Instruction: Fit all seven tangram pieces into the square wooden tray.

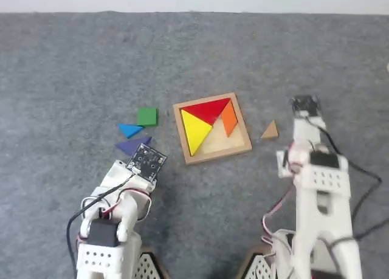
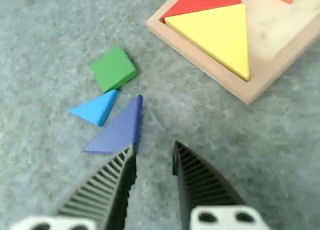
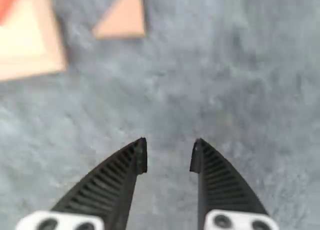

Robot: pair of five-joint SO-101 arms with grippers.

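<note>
Tangram task, with three pieces seated and four loose. Square wooden tray (image 1: 219,155) lies near the middle of the grey, felt-like surface (image 1: 73,66), turned slightly askew. Within it the red triangle (image 1: 206,110) and yellow triangle (image 1: 196,131) sit edge to edge, the orange piece (image 1: 229,118) rests against the red one, and bare wood shows on the side nearer my arms. Off the tray on my left lie the green square (image 2: 113,68), the blue triangle (image 2: 96,108) and the purple triangle (image 2: 119,130), close together and each flat on the surface. The tan triangle (image 1: 270,130) lies alone just beside the tray's opposite edge. My left tool (image 2: 153,149) hangs with jaws spread and nothing between them, one fingertip at the purple triangle's near corner; whether they touch I cannot tell. My right tool (image 3: 170,147) is likewise spread and empty over bare surface, with the tan triangle ahead of it. Handling, as I judge it: the pieces look like thin painted wood, so light, rigid and not fragile, but smooth-faced and low against the nap, leaving little edge to catch. I would take the purple triangle across its long edge and the opposite corner region, jaws low and square to the wood, since a pinch on a sharp tip would probably let it swivel or slip out.
</note>
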